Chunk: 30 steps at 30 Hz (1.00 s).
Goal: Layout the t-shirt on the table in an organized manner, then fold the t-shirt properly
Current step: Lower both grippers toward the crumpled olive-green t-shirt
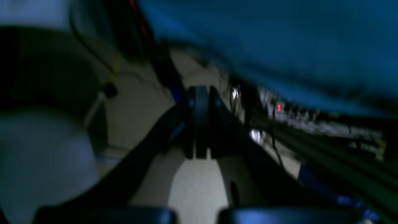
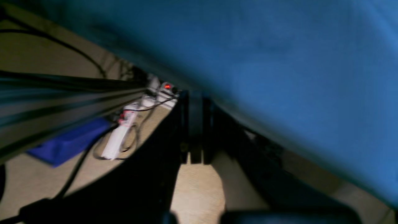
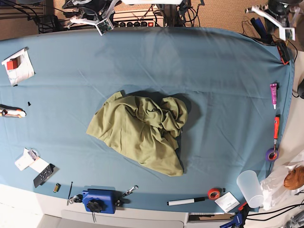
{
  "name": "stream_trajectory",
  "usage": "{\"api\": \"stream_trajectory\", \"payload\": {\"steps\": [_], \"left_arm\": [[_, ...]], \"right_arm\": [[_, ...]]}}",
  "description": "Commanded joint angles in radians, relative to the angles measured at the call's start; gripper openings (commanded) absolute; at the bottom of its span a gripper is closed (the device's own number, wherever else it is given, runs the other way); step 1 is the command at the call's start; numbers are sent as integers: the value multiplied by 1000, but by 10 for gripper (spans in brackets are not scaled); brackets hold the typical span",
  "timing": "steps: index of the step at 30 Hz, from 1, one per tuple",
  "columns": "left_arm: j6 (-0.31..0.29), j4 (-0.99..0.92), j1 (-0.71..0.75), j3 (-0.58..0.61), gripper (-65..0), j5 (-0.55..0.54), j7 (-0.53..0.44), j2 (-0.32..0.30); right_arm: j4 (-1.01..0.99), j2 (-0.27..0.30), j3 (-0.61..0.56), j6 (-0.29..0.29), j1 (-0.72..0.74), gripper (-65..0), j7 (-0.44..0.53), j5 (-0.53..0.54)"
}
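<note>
Crumpled olive t-shirt (image 3: 142,133) lies mid-worktop (image 3: 228,85). Left tool (image 1: 199,124) and right tool (image 2: 195,127) hang beyond its edge, both clenched, empty.

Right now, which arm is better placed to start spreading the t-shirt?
Right, marginally: the crumpled t-shirt lies slightly toward its side of the table. Both shut, the left gripper and right gripper hang beyond the tabletop.

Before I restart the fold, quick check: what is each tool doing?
Left tool: closed, holding nothing.
Right tool: closed, holding nothing.
</note>
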Motion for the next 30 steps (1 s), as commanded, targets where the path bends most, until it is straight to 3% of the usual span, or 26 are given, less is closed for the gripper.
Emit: {"api": "stream_trajectory", "payload": {"steps": [1, 4, 10, 14, 18, 20, 24, 27, 30], "left_arm": [[4, 35, 2, -7, -650, -2, -45, -6], [5, 62, -32, -7, -650, 0, -119, -5], [5, 62, -119, -6, -650, -1, -117, -5], [-11, 62, -183, -6, -505, -1, -146, -3], [-146, 62, -231, -4, -402, -1, -167, -3], [-168, 62, -251, 18, -400, -1, -167, -3], [-132, 62, -283, 139, -400, 17, -168, -3], [-104, 53, -327, 254, -400, 106, -168, -3], [-104, 18, -385, 357, -400, 179, -166, -3]], "right_arm": [[17, 3, 2, -2, 0, -650, 14, -21], [17, 3, 2, -1, 32, -650, 14, -60], [17, 2, 2, -2, 66, -650, 9, -146], [17, -3, 2, -7, 84, -650, 2, -193], [17, -3, 2, -8, 111, -650, -7, -233], [17, -3, 2, -8, 121, -582, -8, -233], [17, -3, 2, -8, 121, -385, -7, -233], [17, -3, 2, -10, 126, -377, -8, -233], [17, -3, 2, -52, 167, -377, -42, -233]]}}
